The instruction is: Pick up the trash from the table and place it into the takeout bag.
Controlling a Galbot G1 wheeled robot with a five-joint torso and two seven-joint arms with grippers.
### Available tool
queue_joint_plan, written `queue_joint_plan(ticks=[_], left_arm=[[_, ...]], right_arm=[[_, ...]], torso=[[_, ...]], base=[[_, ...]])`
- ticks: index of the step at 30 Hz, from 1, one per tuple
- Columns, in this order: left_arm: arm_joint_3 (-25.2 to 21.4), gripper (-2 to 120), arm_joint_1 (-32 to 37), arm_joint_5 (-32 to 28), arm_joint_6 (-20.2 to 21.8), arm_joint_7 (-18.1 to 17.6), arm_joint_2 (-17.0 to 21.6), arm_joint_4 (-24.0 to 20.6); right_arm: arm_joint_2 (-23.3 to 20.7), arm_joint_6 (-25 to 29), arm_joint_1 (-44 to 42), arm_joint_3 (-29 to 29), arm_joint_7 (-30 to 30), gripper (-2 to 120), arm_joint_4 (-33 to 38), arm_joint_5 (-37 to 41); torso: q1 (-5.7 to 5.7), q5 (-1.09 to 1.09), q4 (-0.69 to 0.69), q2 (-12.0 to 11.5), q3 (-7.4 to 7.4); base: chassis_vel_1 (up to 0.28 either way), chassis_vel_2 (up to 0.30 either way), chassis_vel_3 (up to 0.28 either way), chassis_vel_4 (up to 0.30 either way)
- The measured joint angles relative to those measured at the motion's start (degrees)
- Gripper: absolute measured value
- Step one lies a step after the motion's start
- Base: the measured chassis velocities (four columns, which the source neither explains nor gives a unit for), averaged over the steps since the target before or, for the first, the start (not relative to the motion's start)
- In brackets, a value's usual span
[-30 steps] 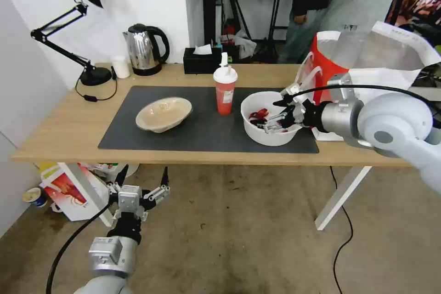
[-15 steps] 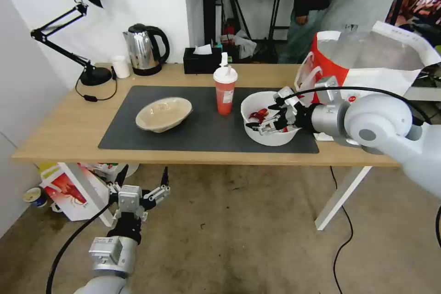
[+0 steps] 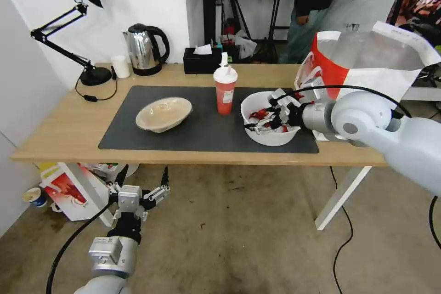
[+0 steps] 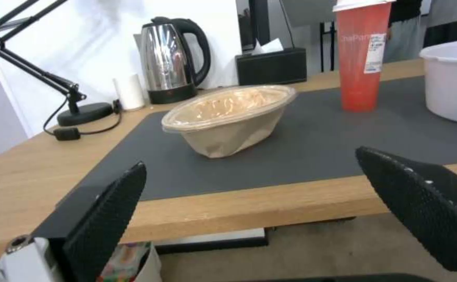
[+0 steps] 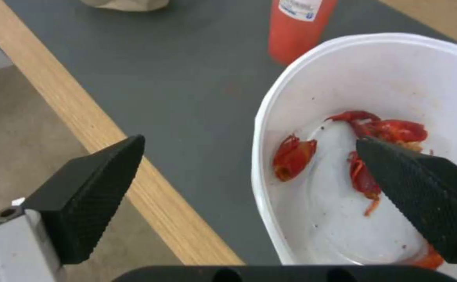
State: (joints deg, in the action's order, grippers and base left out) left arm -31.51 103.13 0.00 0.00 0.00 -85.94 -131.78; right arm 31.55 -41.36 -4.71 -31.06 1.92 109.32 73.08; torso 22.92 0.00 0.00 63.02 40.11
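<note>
The round white bowl (image 3: 271, 135) with red crayfish scraps (image 5: 390, 131) sits at the right end of the dark mat (image 3: 202, 128) on the table (image 3: 55, 124). My right gripper (image 3: 262, 112) hangs open over it. In the right wrist view the bowl's rim (image 5: 262, 129) runs between the fingers of my right gripper (image 5: 249, 139), one inside the bowl and one outside. The red cup (image 3: 225, 89) stands just left of the bowl, and the beige bowl (image 3: 163, 114) lies farther left. The takeout bag (image 3: 367, 62) stands open at the table's right end. My left gripper (image 3: 140, 188) is open, in front of the table's front edge and a little above the table top.
A steel kettle (image 3: 144, 50), a black tissue box (image 3: 201, 60), a small white cup (image 3: 121, 66) and a desk lamp (image 3: 87, 73) line the far edge. A red-and-white bag (image 3: 69, 190) sits on the floor under the left end. A cable (image 3: 342, 220) trails by the right leg.
My right gripper has slid left, farther over the white bowl. The left arm and the things on the table have not moved.
</note>
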Motion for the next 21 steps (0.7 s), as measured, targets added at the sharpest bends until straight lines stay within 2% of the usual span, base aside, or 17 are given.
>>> queue_joint_plan(ticks=[21], left_arm=[[0.0,100,0.0,0.0,0.0,0.0,0.0,0.0]], right_arm=[[4.4,-0.1,7.5,-8.8,1.3,100,-3.5,0.4]], torso=[[0.0,0.0,0.0,0.0,0.0]], base=[[0.0,0.0,0.0,0.0]])
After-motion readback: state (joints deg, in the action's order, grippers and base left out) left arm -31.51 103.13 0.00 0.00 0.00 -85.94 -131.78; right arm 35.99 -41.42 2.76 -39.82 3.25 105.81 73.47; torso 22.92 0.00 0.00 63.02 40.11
